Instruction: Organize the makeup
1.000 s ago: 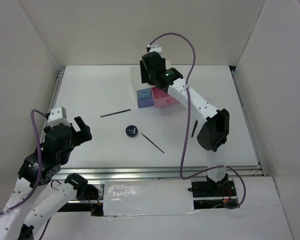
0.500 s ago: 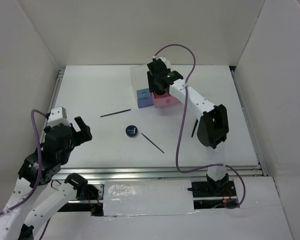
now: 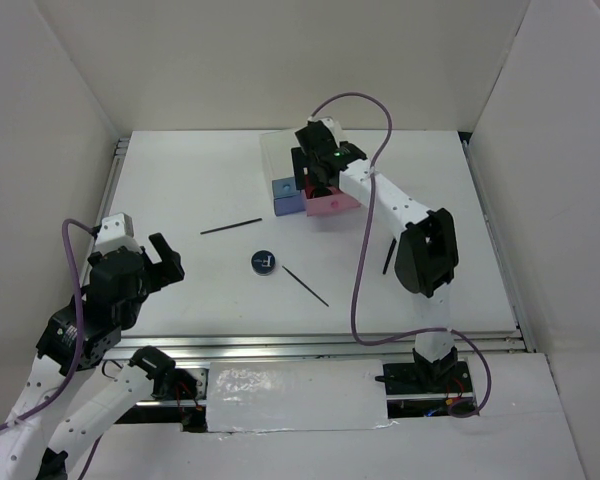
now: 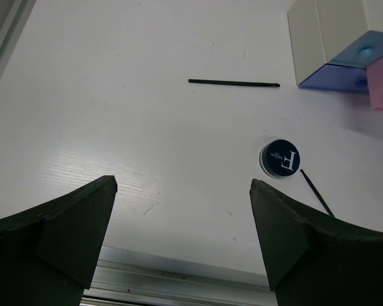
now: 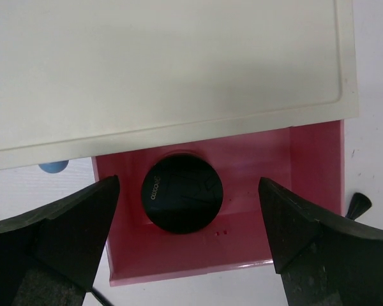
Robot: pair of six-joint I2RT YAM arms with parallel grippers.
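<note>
Hangs with right gripper (image 5: 185, 191) spread wide above the black compact (image 5: 182, 203) in the pink drawer (image 5: 306, 166) at 12 o'clock; holds left gripper (image 4: 182, 191) wide, empty, at 8 o'clock. Could clip the drawer wall rising, spilling it.

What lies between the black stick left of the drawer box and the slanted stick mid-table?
The round black compact with a white mark lies between the farther stick and the nearer stick; top and left wrist views show it.
</note>
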